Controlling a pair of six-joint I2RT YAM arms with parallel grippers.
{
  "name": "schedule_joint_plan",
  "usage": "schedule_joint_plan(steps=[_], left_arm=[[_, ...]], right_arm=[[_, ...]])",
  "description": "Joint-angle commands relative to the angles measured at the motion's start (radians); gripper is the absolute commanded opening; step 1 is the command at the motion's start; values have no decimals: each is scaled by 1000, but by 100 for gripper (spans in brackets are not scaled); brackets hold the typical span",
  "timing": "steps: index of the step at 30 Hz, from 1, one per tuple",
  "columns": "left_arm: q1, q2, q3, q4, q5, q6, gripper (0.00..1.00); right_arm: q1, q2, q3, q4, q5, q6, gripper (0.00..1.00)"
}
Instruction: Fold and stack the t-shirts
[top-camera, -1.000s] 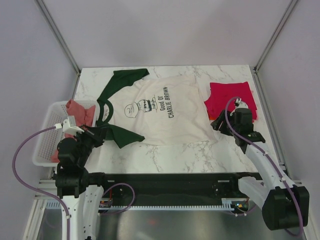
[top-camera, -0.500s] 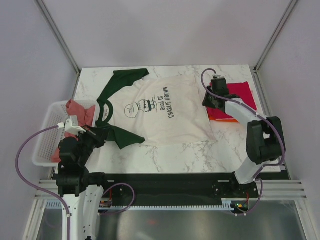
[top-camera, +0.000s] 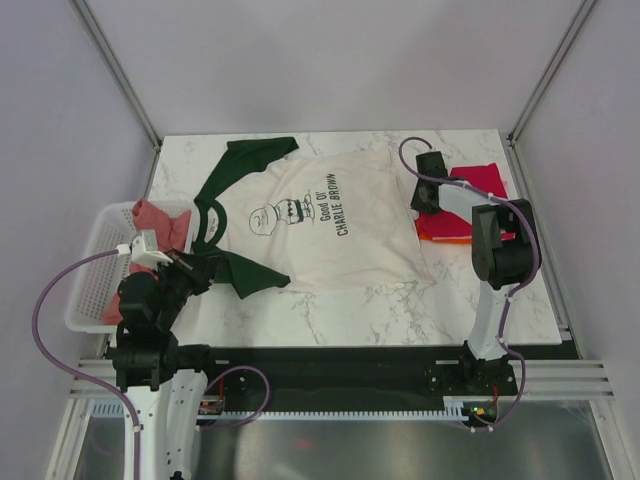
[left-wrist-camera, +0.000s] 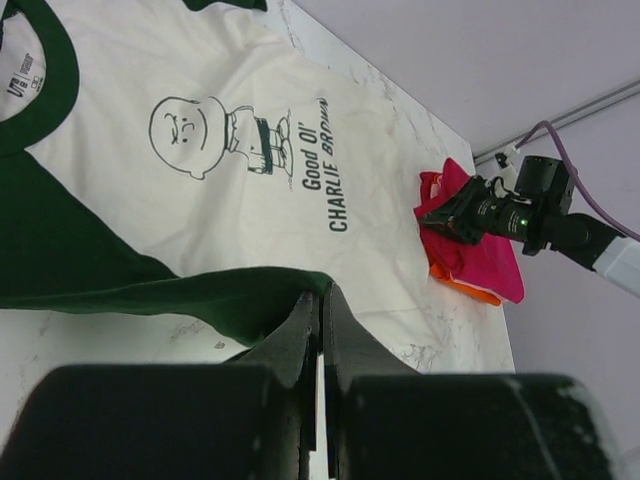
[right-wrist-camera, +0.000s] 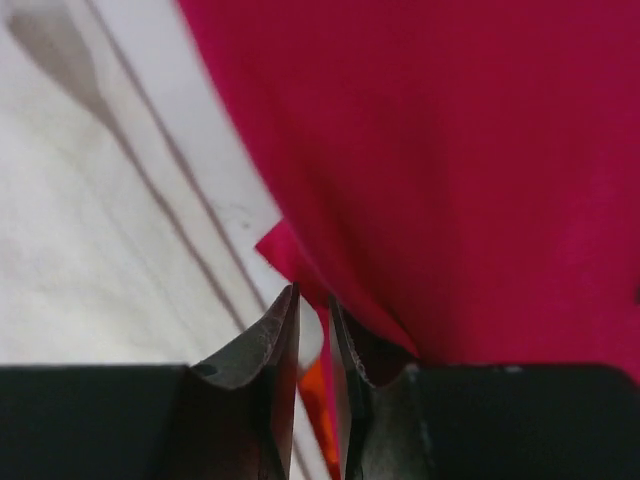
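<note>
The cream tee (top-camera: 330, 225) with the Charlie Brown print lies flat in the middle of the table, and it also shows in the left wrist view (left-wrist-camera: 250, 190). My left gripper (top-camera: 205, 268) is shut on its near dark green sleeve (left-wrist-camera: 200, 300), pinched at the fingertips (left-wrist-camera: 321, 295). My right gripper (top-camera: 420, 207) is nearly shut and low at the left edge of the folded magenta tee (top-camera: 480, 180), beside the cream tee's hem. In the right wrist view its nearly closed tips (right-wrist-camera: 312, 300) sit over the magenta cloth (right-wrist-camera: 480, 150), with the orange tee (right-wrist-camera: 322, 405) showing beneath. The magenta cloth's edge shows between them.
A white lattice basket (top-camera: 90, 270) stands at the left edge and holds the salmon-pink tee (top-camera: 160, 222). The orange tee (top-camera: 445, 237) peeks out under the magenta one at the right. The other green sleeve (top-camera: 250, 158) lies near the far edge, left of centre.
My right arm has swung from the front right to the far side, onto the left edge of the magenta tee. My left gripper and the sleeve have stayed put.
</note>
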Motion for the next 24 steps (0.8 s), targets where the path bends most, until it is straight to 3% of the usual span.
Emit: schedule_joint_plan(steps=[1, 11, 17, 20, 24], left_arm=[[2, 11, 3, 24, 31, 10, 2], [2, 2, 14, 19, 42, 32, 2], [2, -8, 0, 10, 52, 33, 2], [5, -4, 3, 7, 52, 33, 2], [2, -4, 12, 7, 55, 26, 2]], right_arm=[[-81, 8, 20, -27, 87, 12, 26], [-123, -33, 24, -62, 156, -9, 43], [-200, -59, -10, -60, 150, 4, 45], [-191, -88, -21, -36, 58, 1, 46], [-183, -150, -50, 33, -83, -14, 65]])
